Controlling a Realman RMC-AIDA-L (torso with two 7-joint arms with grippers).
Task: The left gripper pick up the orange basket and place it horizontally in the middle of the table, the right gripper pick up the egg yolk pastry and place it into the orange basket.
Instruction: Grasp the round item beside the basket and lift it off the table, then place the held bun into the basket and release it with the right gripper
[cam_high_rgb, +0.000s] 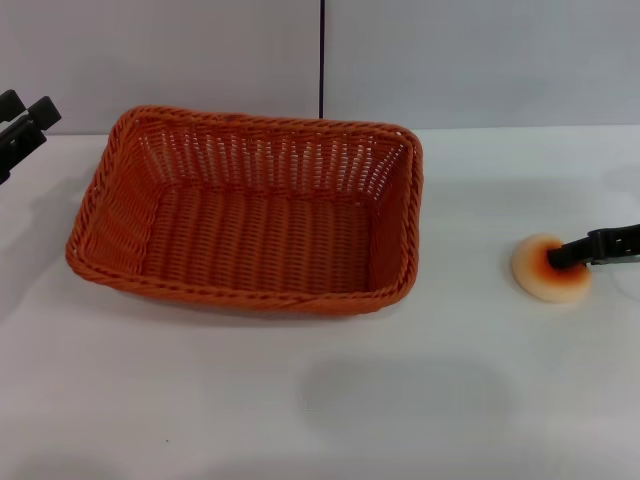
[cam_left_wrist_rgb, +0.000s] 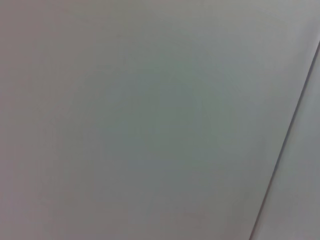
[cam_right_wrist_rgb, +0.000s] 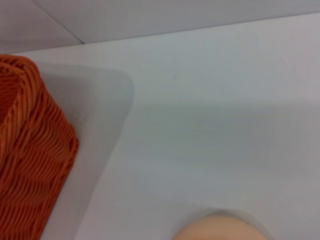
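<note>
The orange basket (cam_high_rgb: 250, 215) sits empty and lengthwise across the middle of the white table (cam_high_rgb: 300, 400); a corner of the orange basket (cam_right_wrist_rgb: 30, 160) also shows in the right wrist view. My left gripper (cam_high_rgb: 25, 125) is open at the far left edge, clear of the basket and holding nothing. The egg yolk pastry (cam_high_rgb: 545, 272) lies on the table to the right of the basket, and the rim of the pastry (cam_right_wrist_rgb: 220, 229) shows in the right wrist view. My right gripper (cam_high_rgb: 565, 255) reaches in from the right edge, right over the pastry's top.
A grey wall (cam_high_rgb: 450, 60) with a dark vertical seam (cam_high_rgb: 322, 55) backs the table. The left wrist view holds only a plain grey surface (cam_left_wrist_rgb: 150, 120) with one seam line. Bare tabletop lies between basket and pastry and along the front.
</note>
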